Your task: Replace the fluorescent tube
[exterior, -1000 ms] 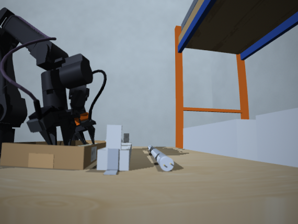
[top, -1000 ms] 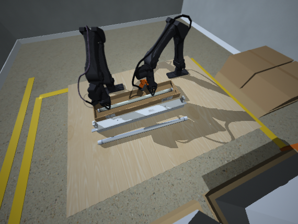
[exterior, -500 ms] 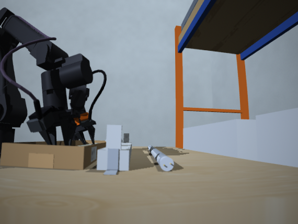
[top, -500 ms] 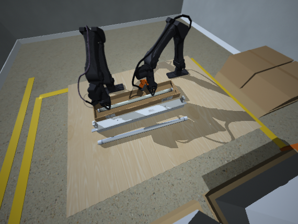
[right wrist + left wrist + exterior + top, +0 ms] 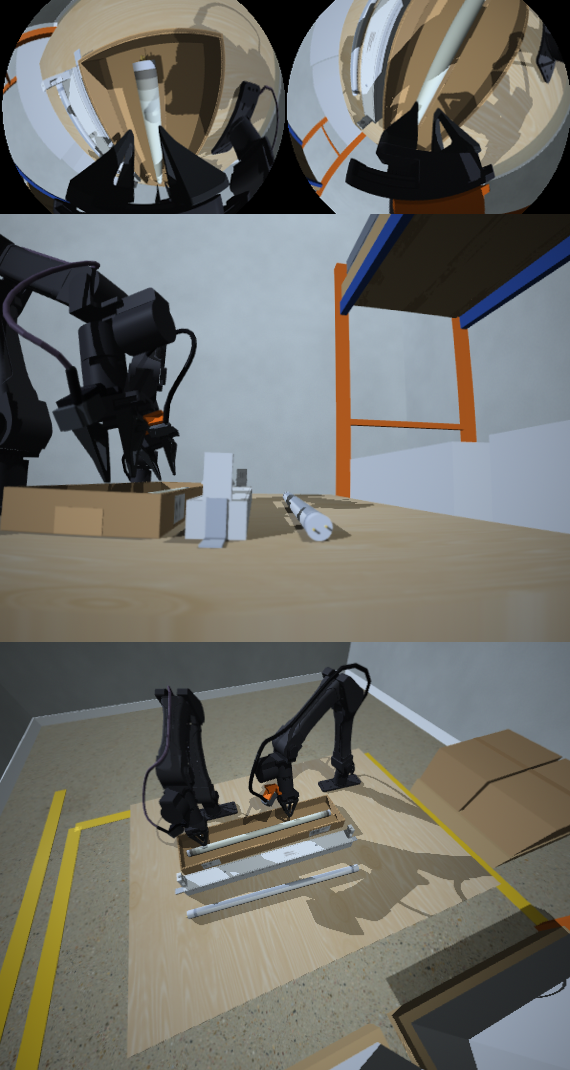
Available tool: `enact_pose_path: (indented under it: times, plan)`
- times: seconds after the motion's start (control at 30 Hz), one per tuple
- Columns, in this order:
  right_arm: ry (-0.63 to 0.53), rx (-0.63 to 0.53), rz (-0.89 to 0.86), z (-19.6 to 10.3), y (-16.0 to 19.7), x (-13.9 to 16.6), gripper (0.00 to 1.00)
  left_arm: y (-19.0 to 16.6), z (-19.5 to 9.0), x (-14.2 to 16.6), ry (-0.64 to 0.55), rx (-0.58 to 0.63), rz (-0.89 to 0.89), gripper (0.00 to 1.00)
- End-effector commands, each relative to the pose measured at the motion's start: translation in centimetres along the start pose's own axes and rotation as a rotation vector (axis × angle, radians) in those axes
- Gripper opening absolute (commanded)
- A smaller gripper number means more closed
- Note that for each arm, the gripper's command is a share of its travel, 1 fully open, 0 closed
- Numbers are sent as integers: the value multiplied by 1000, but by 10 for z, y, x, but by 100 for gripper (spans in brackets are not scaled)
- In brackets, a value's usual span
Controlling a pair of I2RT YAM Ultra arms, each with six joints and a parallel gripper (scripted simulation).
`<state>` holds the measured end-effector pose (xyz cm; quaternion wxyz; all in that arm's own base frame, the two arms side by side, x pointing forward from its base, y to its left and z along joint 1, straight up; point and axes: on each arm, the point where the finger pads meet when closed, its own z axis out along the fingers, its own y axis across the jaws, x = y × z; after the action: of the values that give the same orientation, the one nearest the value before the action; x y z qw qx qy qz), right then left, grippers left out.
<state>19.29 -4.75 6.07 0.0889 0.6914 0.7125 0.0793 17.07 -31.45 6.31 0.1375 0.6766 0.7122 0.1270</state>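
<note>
The old fluorescent tube (image 5: 260, 832) (image 5: 449, 53) (image 5: 147, 96) lies low inside the carton (image 5: 181, 856) (image 5: 130, 514); the walls mostly hide it in the exterior view. The carton looks flat on the bench. My left gripper (image 5: 289, 817) (image 5: 167, 476) (image 5: 426, 107) is slightly open, its tips just above the tube. My right gripper (image 5: 203, 843) (image 5: 119, 480) (image 5: 145, 131) is slightly open above the tube near its end, holding nothing. The light fixture (image 5: 290, 852) (image 5: 217, 474) stands beside the carton with empty lampholders. The LED tube (image 5: 275, 890) (image 5: 316, 524) lies on the bench; its white side's direction is unclear.
The fixture runs close along the carton's front wall, between it and the LED tube. The wooden bench (image 5: 200, 982) extends in front of the LED tube. Large cartons (image 5: 490, 772) stand beyond the bench, and an orange and blue rack (image 5: 342, 389) stands behind.
</note>
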Motion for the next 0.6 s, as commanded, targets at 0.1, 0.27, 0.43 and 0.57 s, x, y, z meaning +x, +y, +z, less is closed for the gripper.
enact_pose_path:
  times: [0.1,0.27,0.43,0.57]
  plan:
    - [15,33,-1,-32,-10,3,32,4,-34,4,4,-14,-15,32]
    - [10,55,-9,-13,-21,5,32,13,-28,-1,-26,-24,-39,32]
    - [9,43,-22,-15,-17,6,32,9,-30,-1,-29,-23,-29,32]
    - [12,53,-13,-11,-21,8,32,4,-19,7,-11,-18,-25,32]
